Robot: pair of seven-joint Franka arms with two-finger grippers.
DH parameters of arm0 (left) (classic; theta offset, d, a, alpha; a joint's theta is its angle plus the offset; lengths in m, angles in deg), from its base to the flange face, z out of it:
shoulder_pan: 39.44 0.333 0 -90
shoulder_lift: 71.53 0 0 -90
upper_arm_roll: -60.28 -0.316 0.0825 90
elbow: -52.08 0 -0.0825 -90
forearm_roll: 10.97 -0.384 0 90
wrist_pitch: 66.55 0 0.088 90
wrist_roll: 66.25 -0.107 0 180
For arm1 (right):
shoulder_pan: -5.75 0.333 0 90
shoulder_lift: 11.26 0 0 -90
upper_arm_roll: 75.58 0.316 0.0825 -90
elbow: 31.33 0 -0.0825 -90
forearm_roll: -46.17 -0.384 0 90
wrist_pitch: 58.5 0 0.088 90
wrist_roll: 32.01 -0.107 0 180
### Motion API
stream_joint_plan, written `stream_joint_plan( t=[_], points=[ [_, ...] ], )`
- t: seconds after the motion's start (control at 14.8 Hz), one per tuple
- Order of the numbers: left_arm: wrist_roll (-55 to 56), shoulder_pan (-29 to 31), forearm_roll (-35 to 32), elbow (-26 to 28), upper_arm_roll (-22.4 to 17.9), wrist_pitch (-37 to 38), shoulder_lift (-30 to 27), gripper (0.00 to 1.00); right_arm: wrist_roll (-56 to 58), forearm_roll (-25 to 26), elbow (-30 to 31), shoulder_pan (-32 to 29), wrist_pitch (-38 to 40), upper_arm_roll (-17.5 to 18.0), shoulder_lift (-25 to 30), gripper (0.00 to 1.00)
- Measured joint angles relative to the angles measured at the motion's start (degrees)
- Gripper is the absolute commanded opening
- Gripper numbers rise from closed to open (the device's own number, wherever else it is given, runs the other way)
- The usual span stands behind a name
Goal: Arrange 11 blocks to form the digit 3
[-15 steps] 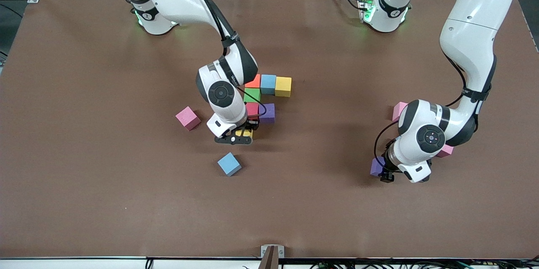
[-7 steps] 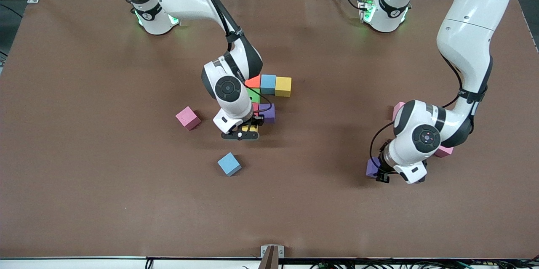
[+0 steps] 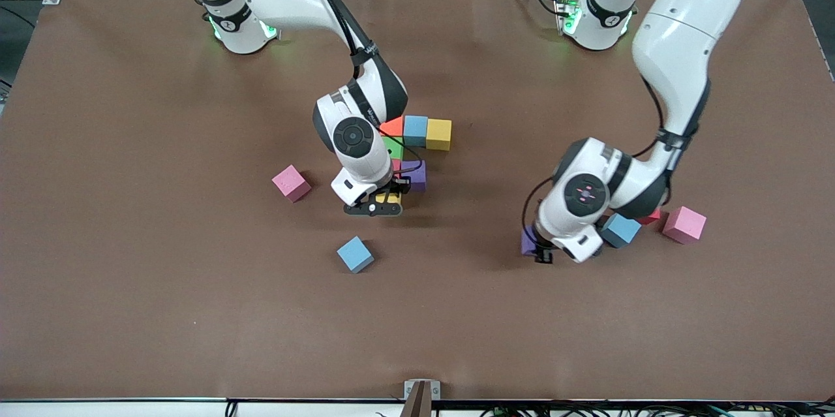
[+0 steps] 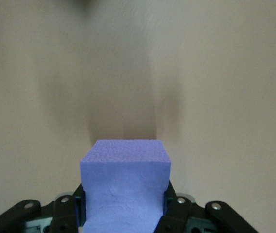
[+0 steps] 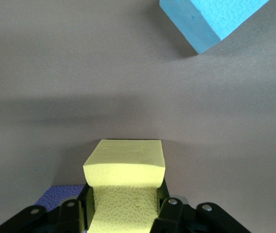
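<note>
Partly built digit 3 (image 3: 409, 149) at mid-table; right gripper (image 5: 123, 213) clamps a yellow block (image 5: 125, 182) at the figure's end nearer the front camera; left gripper (image 4: 125, 211) holds a purple block (image 4: 124, 187) over bare table

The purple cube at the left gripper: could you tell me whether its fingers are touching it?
Touching. The left wrist view shows the purple cube clamped between both fingers of the left gripper, no gap.

Purple block (image 4: 124, 184), yellow block (image 5: 126, 187): matte pitted foam; table (image 3: 130, 306): matte brown covering.
</note>
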Motion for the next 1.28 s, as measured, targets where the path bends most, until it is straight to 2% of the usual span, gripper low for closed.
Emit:
stream_joint_plan(
  t=[0.47, 1.01, 1.28],
  points=[
    [13.6, -10.7, 0.0, 1.1, 0.0, 0.1, 0.0, 0.34, 0.0, 0.0, 0.0, 0.0, 0.0, 0.1, 0.0, 0.0],
    [18.0, -17.6, 0.0, 1.1, 0.0, 0.1, 0.0, 0.34, 0.0, 0.0, 0.1, 0.1, -0.1, 0.1, 0.0, 0.0],
    [18.8, -19.1, 0.0, 1.1, 0.0, 0.1, 0.0, 0.34, 0.0, 0.0, 0.2, 0.1, -0.5, 0.1, 0.0, 0.0]
  ],
)
